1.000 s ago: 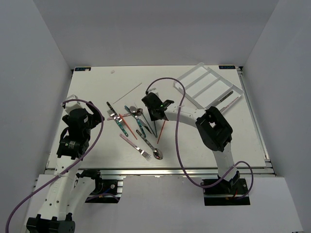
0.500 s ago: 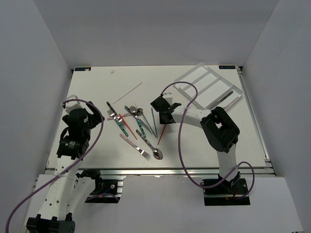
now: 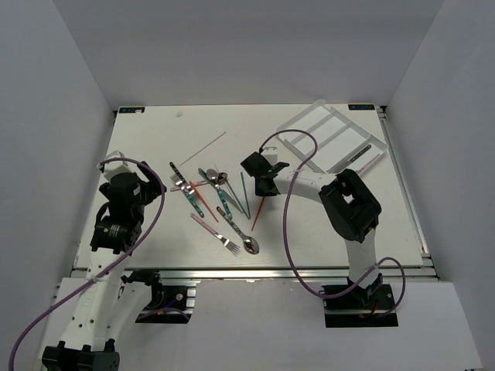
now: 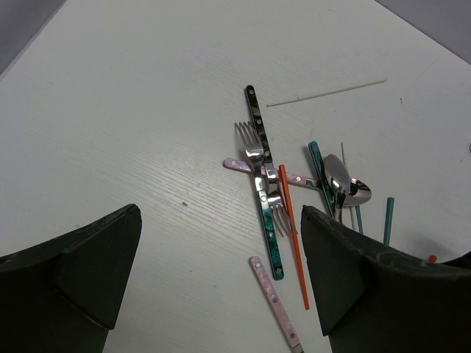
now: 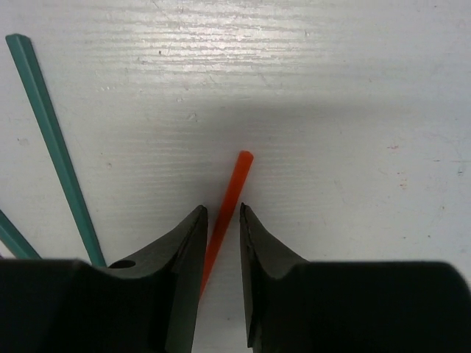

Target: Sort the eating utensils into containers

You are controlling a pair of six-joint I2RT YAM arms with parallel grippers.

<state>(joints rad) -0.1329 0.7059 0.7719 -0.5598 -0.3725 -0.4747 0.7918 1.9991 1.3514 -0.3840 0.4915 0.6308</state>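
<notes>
The eating utensils (image 3: 210,193) lie scattered at the table's middle: forks, spoons and sticks with teal, pink and orange handles. My right gripper (image 3: 264,185) points down at the upper end of an orange stick (image 3: 257,211). In the right wrist view the fingertips of the right gripper (image 5: 222,209) straddle the orange stick (image 5: 234,180), narrowly open, with a thin gap showing beside it. The stick rests on the table. The clear divided container (image 3: 326,136) sits at the back right. My left gripper (image 4: 219,220) hangs wide open above the table, left of the pile, holding nothing.
A teal stick (image 5: 51,132) lies just left of the right gripper. A thin white stick (image 3: 203,144) lies behind the pile. A teal-handled fork (image 4: 261,198), a pink handle (image 4: 276,301) and a spoon (image 4: 346,184) lie ahead of the left gripper. Knives rest in the container's near compartment.
The right arm shifted slightly right to the orange stick's upper end and lowered its jaws round it. The left arm has not moved.
</notes>
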